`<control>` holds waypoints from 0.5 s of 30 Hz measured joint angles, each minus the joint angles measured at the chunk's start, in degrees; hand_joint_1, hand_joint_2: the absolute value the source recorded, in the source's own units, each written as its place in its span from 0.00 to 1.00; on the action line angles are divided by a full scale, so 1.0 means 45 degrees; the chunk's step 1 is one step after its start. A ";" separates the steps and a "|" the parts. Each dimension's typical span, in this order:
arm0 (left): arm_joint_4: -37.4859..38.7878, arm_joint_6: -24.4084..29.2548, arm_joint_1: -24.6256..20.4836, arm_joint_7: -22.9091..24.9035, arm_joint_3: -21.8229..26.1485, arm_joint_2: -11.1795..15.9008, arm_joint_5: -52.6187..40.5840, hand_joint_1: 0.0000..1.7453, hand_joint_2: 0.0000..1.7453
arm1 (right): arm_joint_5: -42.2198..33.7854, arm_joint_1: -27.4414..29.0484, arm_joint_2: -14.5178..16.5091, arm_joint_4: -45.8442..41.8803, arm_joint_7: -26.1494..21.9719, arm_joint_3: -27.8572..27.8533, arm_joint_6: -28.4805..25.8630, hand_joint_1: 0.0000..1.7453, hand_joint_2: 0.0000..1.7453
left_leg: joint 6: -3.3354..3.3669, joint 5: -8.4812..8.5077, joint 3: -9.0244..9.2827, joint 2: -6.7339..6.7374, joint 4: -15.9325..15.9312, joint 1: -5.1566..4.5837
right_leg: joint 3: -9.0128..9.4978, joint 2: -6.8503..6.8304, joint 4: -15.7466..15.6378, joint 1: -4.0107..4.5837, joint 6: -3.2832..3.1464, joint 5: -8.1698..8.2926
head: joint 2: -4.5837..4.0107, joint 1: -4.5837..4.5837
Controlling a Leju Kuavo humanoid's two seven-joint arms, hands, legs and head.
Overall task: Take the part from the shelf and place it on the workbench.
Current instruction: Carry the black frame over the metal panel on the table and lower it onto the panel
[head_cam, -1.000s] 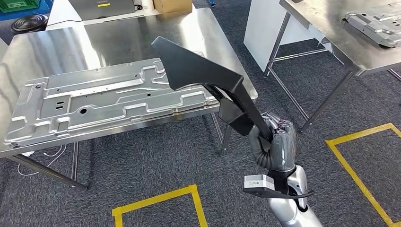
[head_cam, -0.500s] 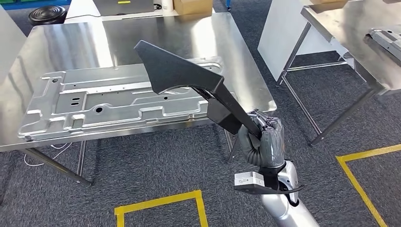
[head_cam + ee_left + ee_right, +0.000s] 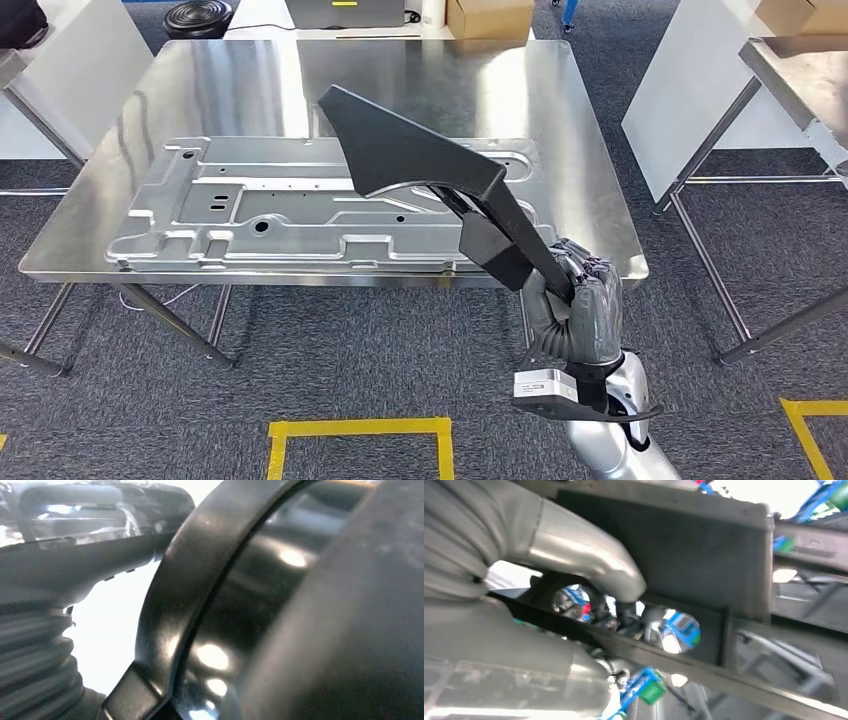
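Observation:
The part is a long black plastic piece with a broad flat end and a narrow stem. My right hand grips the stem at its lower end and holds the part tilted, its broad end above the workbench. A large stamped metal panel lies flat on the workbench under the part's broad end. In the right wrist view my thumb is wrapped against the dark part. In the left wrist view the left hand appears as a grey ribbed cover and thumb, its fingers unclear.
A cardboard box and a black round object stand beyond the workbench. White panels stand at the left and right. A second steel table is at the far right. Yellow tape marks the carpet.
The camera has moved: the workbench now sits squarely ahead and more to the right in the picture. My right hand still holds the part the same way.

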 joint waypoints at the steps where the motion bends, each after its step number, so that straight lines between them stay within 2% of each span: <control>1: 0.0000 0.0000 -0.0002 -0.0001 0.0002 0.0001 -0.0007 0.00 1.00 | -0.0002 -0.0009 -0.0004 -0.0004 -0.0016 0.0000 0.0017 1.00 1.00 | -0.0049 -0.0132 -0.0061 0.0184 0.0242 -0.0016 | 0.0112 -0.0026 -0.0035 -0.0043 -0.0087 -0.0031 | 0.0000 -0.0074; 2: 0.0000 -0.0001 -0.0005 -0.0002 0.0005 0.0002 -0.0012 0.00 1.00 | 0.0000 -0.0008 -0.0004 -0.0006 -0.0034 0.0001 0.0028 1.00 1.00 | -0.0077 -0.0364 -0.0266 0.0397 0.0762 -0.0024 | 0.0224 -0.0061 -0.0062 -0.0075 -0.0171 -0.0075 | 0.0000 -0.0171; 4: 0.0000 -0.0004 -0.0004 -0.0017 0.0011 0.0002 -0.0012 0.00 1.00 | 0.0021 0.0001 -0.0004 -0.0007 -0.0074 0.0002 0.0044 1.00 1.00 | -0.0103 -0.0978 -0.1096 0.0714 0.2416 -0.0018 | 0.0420 -0.0139 -0.0066 -0.0054 -0.0300 -0.0210 | 0.0000 -0.0339; 5: 0.0000 -0.0005 -0.0004 -0.0036 0.0017 0.0004 -0.0010 0.00 1.00 | 0.0041 0.0009 -0.0004 -0.0006 -0.0086 0.0002 0.0047 1.00 1.00 | -0.0114 -0.1159 -0.1523 0.0761 0.3142 -0.0003 | 0.0511 -0.0169 -0.0066 -0.0046 -0.0324 -0.0279 | 0.0000 -0.0391; 6: 0.0000 -0.0005 -0.0004 -0.0062 0.0028 0.0006 -0.0007 0.00 1.00 | 0.0069 0.0017 -0.0004 -0.0006 -0.0098 0.0004 0.0048 1.00 1.00 | -0.0123 -0.1124 -0.1778 0.0782 0.3478 0.0010 | 0.0598 -0.0188 -0.0065 -0.0047 -0.0329 -0.0350 | 0.0000 -0.0426; 7: 0.0000 -0.0005 -0.0003 -0.0086 0.0040 0.0008 -0.0006 0.00 1.00 | 0.0105 0.0029 -0.0004 -0.0006 -0.0106 0.0005 0.0047 1.00 1.00 | -0.0130 -0.0827 -0.1789 0.0799 0.3296 0.0031 | 0.0700 -0.0198 -0.0063 -0.0054 -0.0315 -0.0428 | 0.0000 -0.0469; 9: 0.0002 -0.0004 0.0008 -0.0113 0.0062 0.0027 -0.0005 0.00 1.00 | 0.0188 0.0058 -0.0004 -0.0006 -0.0113 0.0010 0.0039 1.00 1.00 | -0.0145 0.0142 -0.1214 0.0855 0.1800 0.0085 | 0.0935 -0.0201 -0.0063 -0.0073 -0.0234 -0.0621 | 0.0000 -0.0555; 10: 0.0006 -0.0005 0.0015 -0.0117 0.0067 0.0036 -0.0005 0.00 1.00 | 0.0227 0.0063 -0.0004 -0.0008 -0.0113 0.0012 0.0030 1.00 1.00 | -0.0156 0.0460 -0.0884 0.0882 0.1016 0.0081 | 0.1020 -0.0197 -0.0046 -0.0048 -0.0161 -0.0724 | 0.0000 -0.0601; 11: 0.0010 -0.0007 0.0023 -0.0119 0.0069 0.0046 -0.0005 0.00 1.00 | 0.0268 0.0066 -0.0004 -0.0011 -0.0113 0.0015 0.0014 1.00 1.00 | -0.0144 0.0595 -0.0669 0.0898 0.0503 0.0080 | 0.1063 -0.0197 -0.0048 -0.0021 -0.0084 -0.0795 | 0.0000 -0.0625; 12: 0.0013 -0.0010 0.0033 -0.0123 0.0069 0.0051 -0.0006 0.00 1.00 | 0.0305 0.0070 -0.0004 -0.0013 -0.0112 0.0022 -0.0004 1.00 1.00 | -0.0122 0.0551 -0.0588 0.0893 0.0286 0.0059 | 0.1073 -0.0199 -0.0064 0.0003 -0.0018 -0.0838 | 0.0000 -0.0624; 15: 0.0010 -0.0010 0.0045 -0.0137 0.0074 0.0051 -0.0013 0.00 1.00 | 0.0398 0.0080 -0.0004 -0.0021 -0.0109 0.0051 -0.0060 1.00 1.00 | 0.0065 0.0422 -0.0561 0.0811 0.0165 0.0050 | 0.1130 -0.0239 -0.0152 -0.0011 0.0122 -0.0916 | 0.0000 -0.0549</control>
